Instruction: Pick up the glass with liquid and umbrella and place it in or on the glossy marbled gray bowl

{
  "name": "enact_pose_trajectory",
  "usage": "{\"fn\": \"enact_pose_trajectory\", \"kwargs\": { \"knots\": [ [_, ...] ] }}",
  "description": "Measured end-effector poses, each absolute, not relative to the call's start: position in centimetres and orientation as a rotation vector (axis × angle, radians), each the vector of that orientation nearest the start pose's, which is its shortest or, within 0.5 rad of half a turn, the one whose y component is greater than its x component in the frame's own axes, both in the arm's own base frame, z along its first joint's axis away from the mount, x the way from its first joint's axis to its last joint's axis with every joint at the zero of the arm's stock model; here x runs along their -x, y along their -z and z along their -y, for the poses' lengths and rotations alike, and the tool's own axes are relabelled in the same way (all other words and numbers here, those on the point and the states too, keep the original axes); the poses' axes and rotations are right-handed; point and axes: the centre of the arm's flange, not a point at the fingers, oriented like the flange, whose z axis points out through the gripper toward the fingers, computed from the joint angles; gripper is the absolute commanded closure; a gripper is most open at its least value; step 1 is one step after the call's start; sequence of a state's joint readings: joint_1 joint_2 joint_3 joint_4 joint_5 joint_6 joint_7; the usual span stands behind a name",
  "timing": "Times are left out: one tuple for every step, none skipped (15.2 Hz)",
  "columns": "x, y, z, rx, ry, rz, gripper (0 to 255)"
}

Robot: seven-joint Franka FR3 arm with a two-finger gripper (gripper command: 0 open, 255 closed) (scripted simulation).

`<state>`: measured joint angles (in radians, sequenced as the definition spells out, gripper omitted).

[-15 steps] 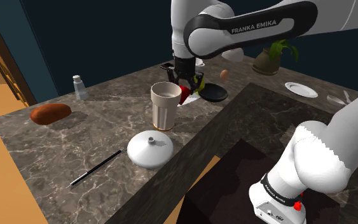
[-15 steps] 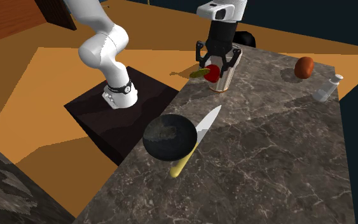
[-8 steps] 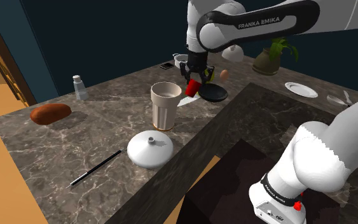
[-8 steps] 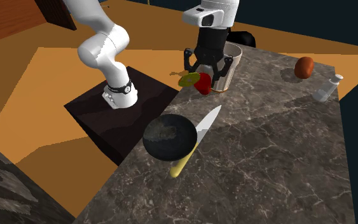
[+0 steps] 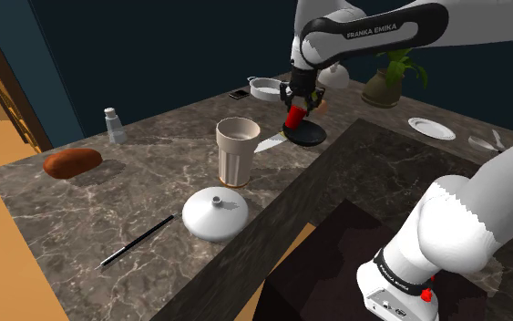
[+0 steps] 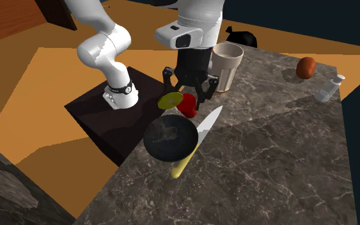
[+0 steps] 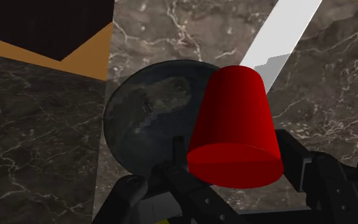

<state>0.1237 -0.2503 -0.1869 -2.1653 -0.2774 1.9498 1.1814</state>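
You have the red glass (image 7: 234,137) clasped between the gripper's (image 6: 188,103) black fingers, with its yellow-green umbrella (image 6: 170,100) sticking out to the second exterior view's left. The glass hangs just over the rim of the dark marbled bowl (image 6: 165,137), on the side nearest the knife (image 6: 205,126). The knife's white blade lies just beside the bowl on the marble counter (image 6: 281,160). Farther along the counter stands a tall beige cup (image 5: 237,150). A white domed lid (image 5: 215,213) lies nearer the shoulder camera.
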Motion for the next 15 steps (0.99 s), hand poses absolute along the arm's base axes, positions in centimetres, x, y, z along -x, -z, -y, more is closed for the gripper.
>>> {"fn": "enact_pose_trajectory", "kwargs": {
  "knots": [
    [-48.2, -50.3, 6.5, 2.775, 0.233, -1.779, 255],
    [-48.3, -50.6, 7.8, 2.774, 0.233, -1.78, 255],
    [-48.5, -50.6, 8.8, 2.774, 0.234, -1.779, 255],
    [-48.4, -50.3, 9.3, 2.775, 0.234, -1.779, 255],
    [-48.4, -50.0, 9.5, 2.775, 0.234, -1.779, 255],
    [-48.4, -49.5, 9.7, 2.776, 0.234, -1.778, 255],
    [-48.4, -48.9, 9.7, 2.776, 0.234, -1.778, 255],
    [-48.4, -48.5, 9.8, 2.776, 0.233, -1.778, 255],
    [-48.3, -48.0, 9.8, 2.776, 0.234, -1.778, 255],
    [-48.3, -47.4, 9.8, 2.776, 0.233, -1.778, 255],
    [-48.2, -46.8, 9.8, 2.776, 0.233, -1.778, 255],
    [-48.2, -46.3, 9.7, 2.776, 0.233, -1.778, 255],
    [-48.3, -45.8, 9.7, 2.776, 0.234, -1.778, 255],
    [-48.2, -45.3, 9.7, 2.776, 0.233, -1.778, 255],
    [-48.3, -44.8, 9.7, 2.776, 0.234, -1.778, 255]
  ]
}}
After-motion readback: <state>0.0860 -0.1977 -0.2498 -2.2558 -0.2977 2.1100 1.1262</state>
